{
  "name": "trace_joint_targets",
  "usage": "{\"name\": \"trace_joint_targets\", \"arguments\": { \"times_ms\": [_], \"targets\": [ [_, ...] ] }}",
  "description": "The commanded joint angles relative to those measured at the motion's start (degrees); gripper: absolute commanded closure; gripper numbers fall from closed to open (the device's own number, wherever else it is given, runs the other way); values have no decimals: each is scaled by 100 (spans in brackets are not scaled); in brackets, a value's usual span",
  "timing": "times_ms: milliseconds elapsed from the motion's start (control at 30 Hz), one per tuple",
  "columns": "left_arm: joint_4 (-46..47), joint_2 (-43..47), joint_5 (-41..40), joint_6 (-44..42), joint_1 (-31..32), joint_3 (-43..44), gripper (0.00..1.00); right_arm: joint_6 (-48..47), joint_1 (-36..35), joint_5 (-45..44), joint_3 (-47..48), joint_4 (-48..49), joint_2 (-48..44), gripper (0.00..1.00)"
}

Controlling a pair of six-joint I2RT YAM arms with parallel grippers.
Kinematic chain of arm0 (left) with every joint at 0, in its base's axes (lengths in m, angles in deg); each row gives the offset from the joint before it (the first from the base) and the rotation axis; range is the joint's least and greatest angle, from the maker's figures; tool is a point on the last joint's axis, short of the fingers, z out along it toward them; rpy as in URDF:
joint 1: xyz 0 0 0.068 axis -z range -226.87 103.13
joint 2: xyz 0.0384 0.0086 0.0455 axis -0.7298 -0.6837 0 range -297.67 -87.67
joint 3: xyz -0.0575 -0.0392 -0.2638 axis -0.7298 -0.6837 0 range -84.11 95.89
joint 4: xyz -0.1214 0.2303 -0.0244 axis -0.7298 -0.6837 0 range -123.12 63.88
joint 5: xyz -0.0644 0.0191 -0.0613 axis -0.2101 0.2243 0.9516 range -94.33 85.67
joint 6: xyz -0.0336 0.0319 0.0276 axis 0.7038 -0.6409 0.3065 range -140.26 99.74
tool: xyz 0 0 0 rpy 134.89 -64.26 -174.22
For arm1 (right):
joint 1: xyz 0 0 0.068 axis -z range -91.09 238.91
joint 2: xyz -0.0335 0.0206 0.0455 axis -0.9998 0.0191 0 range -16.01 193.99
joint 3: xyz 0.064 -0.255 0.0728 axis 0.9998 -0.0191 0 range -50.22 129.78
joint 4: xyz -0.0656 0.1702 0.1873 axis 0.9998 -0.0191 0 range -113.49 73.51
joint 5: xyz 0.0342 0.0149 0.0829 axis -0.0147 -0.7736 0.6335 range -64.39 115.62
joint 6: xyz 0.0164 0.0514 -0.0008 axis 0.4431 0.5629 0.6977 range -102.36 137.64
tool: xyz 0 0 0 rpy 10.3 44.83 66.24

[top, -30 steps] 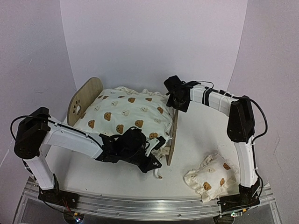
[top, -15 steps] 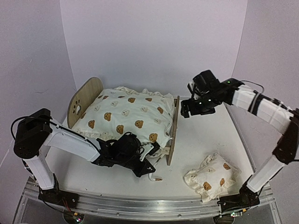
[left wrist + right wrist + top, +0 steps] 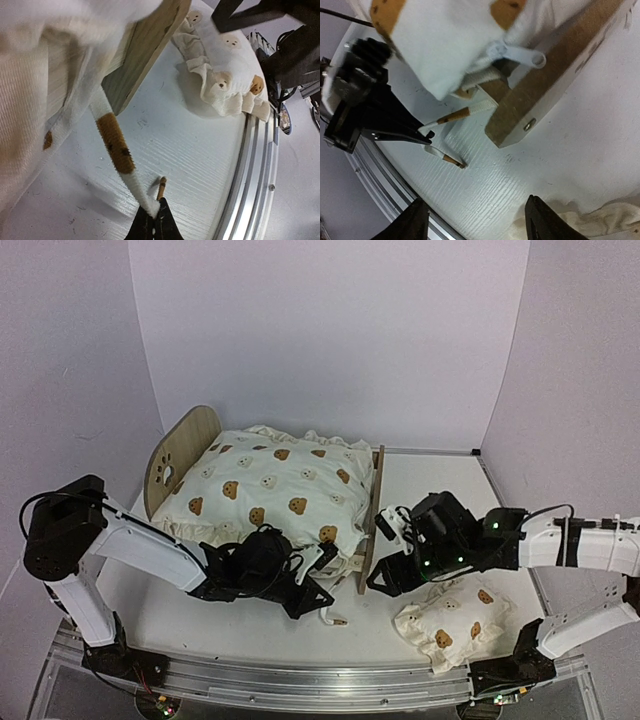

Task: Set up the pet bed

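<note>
Right wrist view: my right claw (image 3: 476, 202) gapes empty just off the near footboard corner (image 3: 507, 132) of the light-wood pet bed (image 3: 562, 75), whose length runs leftward, while my left claw (image 3: 154, 220) pinches a cream brown-tipped cushion tie (image 3: 116, 145).

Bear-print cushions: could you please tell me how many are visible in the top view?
2. The large cushion lies on the pet bed. The small pillow lies on the table, to the bed's right, near the front edge. Another could be hidden under the large one.
</note>
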Motion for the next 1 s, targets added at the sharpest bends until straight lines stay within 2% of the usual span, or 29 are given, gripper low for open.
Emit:
{"name": "trace_joint_targets", "arguments": {
  "times_ms": [0,133,267,367,467,633,800,967],
  "targets": [
    [333,605,313,104,-28,-24,98,724,-419,-528,-811,2287,-389,44],
    [2,757,329,110,-28,65,99,784,-1066,-1825,-1485,3670,-278,54],
    [-815,963,-114,-130,-33,394,100,858,-1766,-3112,-2009,5100,87,54],
    [-1579,1023,-626,-413,-41,758,100,657,-2184,-3814,-2010,6081,627,57],
    [-1939,1039,-678,-686,-80,962,100,805,-2464,-4687,-1712,6376,1304,61],
    [-2359,1054,-770,-860,-90,1180,100,1273,-2499,-5308,-1898,7723,2271,67],
    [-2391,1160,-838,-907,-114,1145,100,1156,-2502,-5446,-1426,8267,3232,68],
    [-2424,1194,-856,-921,-141,1159,100,1337,-2490,-6027,-1286,8852,3814,67]
  ]
}}
